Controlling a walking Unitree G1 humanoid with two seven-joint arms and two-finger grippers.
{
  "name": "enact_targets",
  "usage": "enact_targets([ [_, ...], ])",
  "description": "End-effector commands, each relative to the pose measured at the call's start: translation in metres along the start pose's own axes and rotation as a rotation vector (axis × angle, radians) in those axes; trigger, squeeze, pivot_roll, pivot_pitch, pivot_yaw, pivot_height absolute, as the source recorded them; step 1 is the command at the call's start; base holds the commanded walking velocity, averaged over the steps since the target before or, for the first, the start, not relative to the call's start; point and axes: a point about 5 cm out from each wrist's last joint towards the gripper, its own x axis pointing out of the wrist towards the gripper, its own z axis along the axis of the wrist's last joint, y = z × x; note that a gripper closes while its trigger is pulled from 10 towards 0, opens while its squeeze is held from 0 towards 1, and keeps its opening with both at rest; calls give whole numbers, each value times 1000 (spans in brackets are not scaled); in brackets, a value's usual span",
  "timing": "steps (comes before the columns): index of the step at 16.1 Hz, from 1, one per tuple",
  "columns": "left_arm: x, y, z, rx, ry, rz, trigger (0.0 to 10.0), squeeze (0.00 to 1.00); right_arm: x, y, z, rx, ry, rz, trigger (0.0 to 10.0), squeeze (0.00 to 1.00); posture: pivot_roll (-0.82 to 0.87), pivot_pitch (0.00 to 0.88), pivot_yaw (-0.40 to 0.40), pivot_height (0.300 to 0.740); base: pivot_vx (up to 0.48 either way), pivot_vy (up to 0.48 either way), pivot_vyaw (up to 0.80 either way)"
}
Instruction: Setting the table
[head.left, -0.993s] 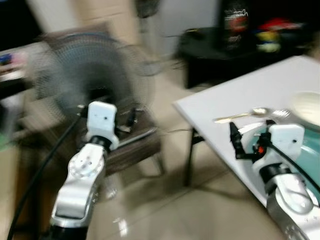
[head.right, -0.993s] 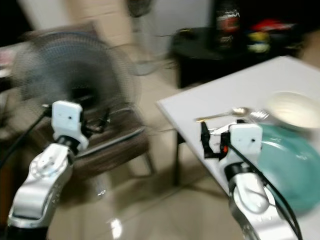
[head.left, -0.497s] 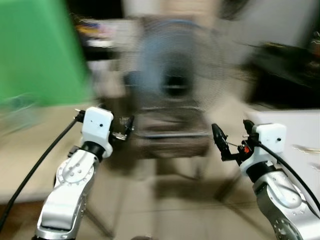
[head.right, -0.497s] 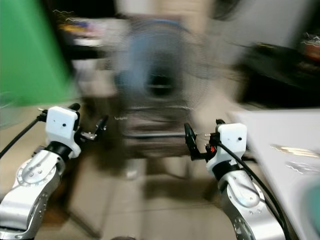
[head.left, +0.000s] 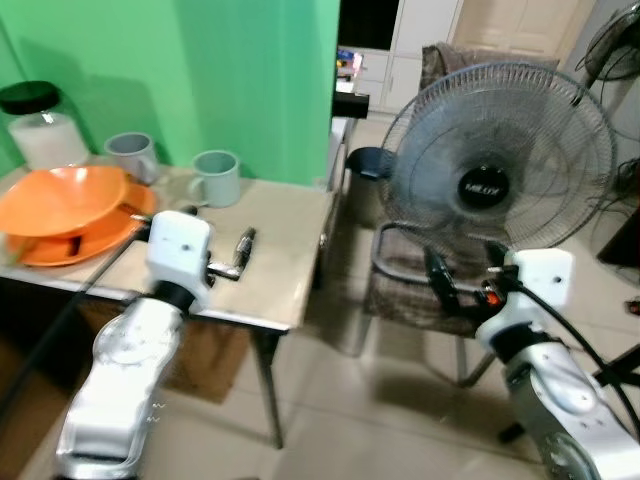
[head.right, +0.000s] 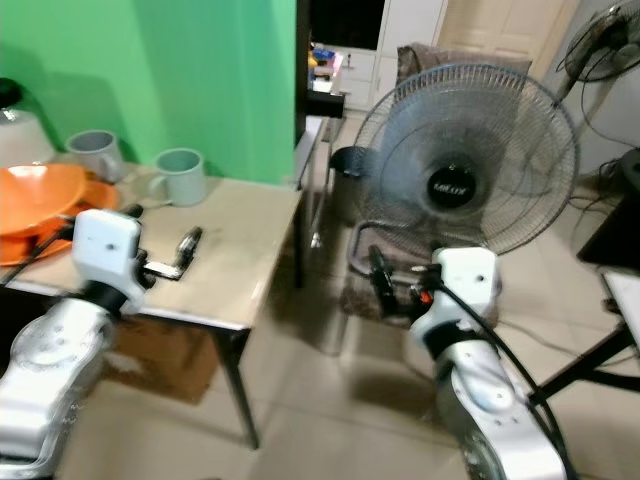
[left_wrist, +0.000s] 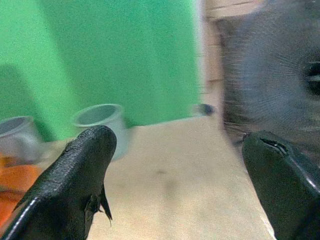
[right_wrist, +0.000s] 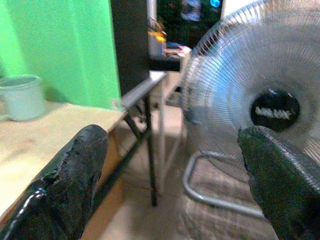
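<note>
A beige table (head.left: 290, 265) stands against a green wall at my left. On it sit an orange bowl (head.left: 55, 197) stacked on orange plates (head.left: 95, 235), two grey-green mugs (head.left: 215, 177) (head.left: 132, 155) and a clear jar with a black lid (head.left: 35, 130). My left gripper (left_wrist: 180, 145) hovers open over the table's near part, empty, with one mug (left_wrist: 100, 122) ahead of it. My right gripper (head.left: 465, 270) hangs open and empty over the floor, in front of the fan.
A large grey pedestal fan (head.left: 500, 165) stands right of the table, with a brown chair (head.left: 400, 295) at its base. A narrow gap of tiled floor (head.left: 340, 400) separates table and chair. A black stand leg (head.left: 620, 365) shows at far right.
The camera has swung left, away from the white table with the teal plate and spoon, onto the beige table with orange dishes. Both grippers stay open and empty.
</note>
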Motion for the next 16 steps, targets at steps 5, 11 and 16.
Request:
enact_targets([
  [5, 4, 9, 6, 35, -8, -12, 10000, 0, 1, 0, -2, 27, 17, -32, 10000, 0, 74, 0, 6, 740, 0, 480, -320],
  [11, 12, 18, 8, 52, -7, 18, 10000, 0, -2, -2, 0, 38, 15, -60, 10000, 0, 60, 0, 19, 740, 0, -191, -267],
  [16, 16, 20, 8, 32, 3, 30, 10000, 0, -2, 0, -2, 36, 33, -44, 10000, 0, 61, 0, 18, 740, 0, 0, 0],
])
